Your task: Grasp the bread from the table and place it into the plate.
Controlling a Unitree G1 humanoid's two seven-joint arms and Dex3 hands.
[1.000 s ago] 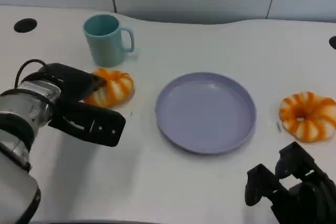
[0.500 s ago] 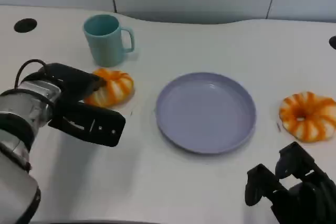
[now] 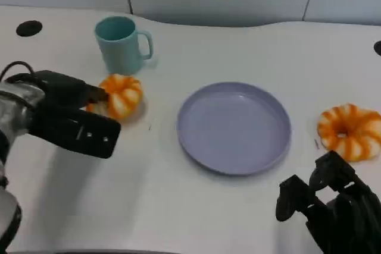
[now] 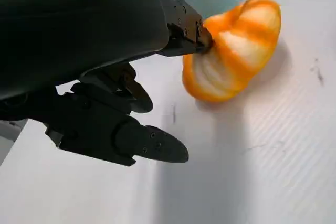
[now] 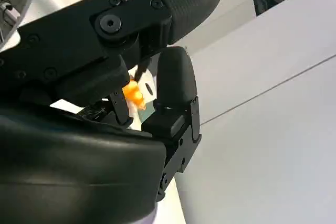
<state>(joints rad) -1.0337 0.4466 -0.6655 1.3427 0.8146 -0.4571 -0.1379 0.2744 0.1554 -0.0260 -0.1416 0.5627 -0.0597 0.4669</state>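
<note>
The left hand (image 3: 74, 120) touches the tilted orange-and-white ring-shaped bread (image 3: 118, 96) near the white table's (image 3: 238, 218) left edge, beside the teal ceramic mug (image 3: 122, 44). The round lavender plate (image 3: 233, 128) sits mid-table. The right hand (image 3: 330, 209), fingers curled, holds nothing.

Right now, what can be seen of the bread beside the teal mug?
The bread is a ring-shaped piece, glossy orange with white stripes. It is tipped up on its edge on the white table, just in front of the teal mug and left of the purple plate. The left hand touches its rim with a fingertip.
</note>
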